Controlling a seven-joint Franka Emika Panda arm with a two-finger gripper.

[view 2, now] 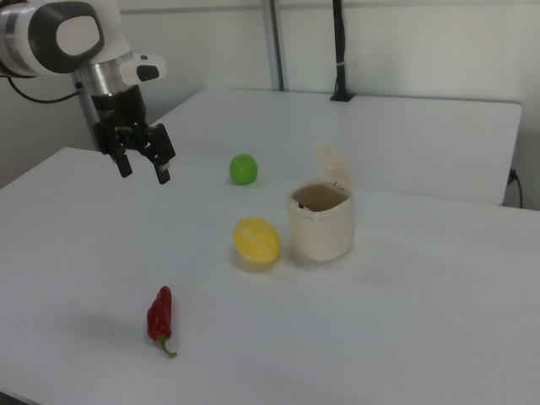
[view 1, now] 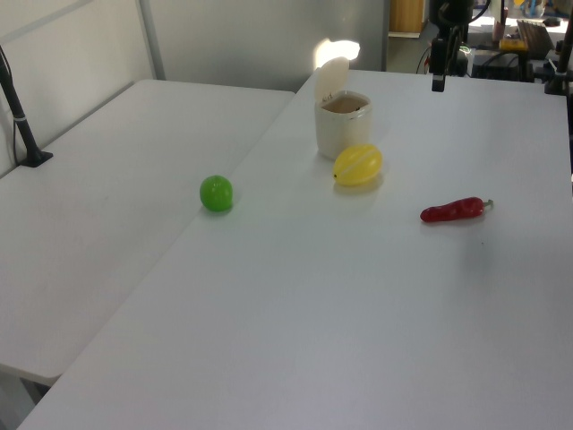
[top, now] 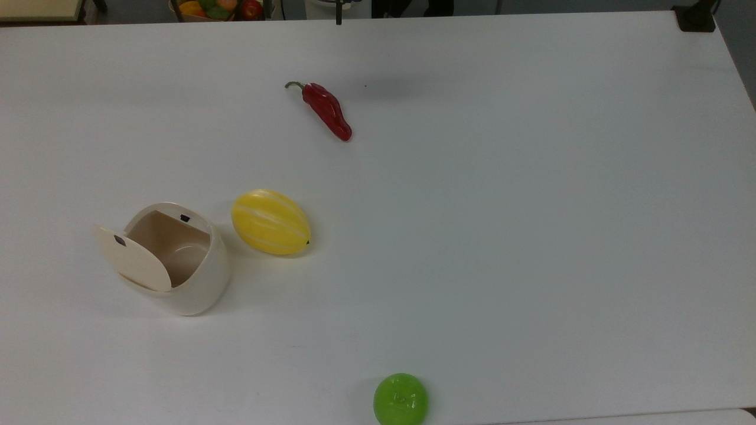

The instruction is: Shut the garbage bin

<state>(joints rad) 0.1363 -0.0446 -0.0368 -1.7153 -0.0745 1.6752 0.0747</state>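
Hand (view 2: pixel 143 167): upper left of the right view, hanging above the bench (view 2: pixel 405 321), fingers spread apart, gripping nothing.
Garbage bin (top: pixel 177 265): lower left of the top view, just left of the yellow melon (top: pixel 270 222); centre right in the right view; upper centre in the left view.
Lid (top: pixel 133 258): raised, tilted back on the top view's left side; small black mark on its face.
Bin contents: brownish interior open to the top view, nothing seen inside.
Red chilli (top: pixel 326 110): upper centre of the top view, well apart from the bin.
Green apple (top: pixel 400 399): bottom edge of the top view.
Fruit basket (top: pixel 220 8): top edge of the top view, beyond the bench.
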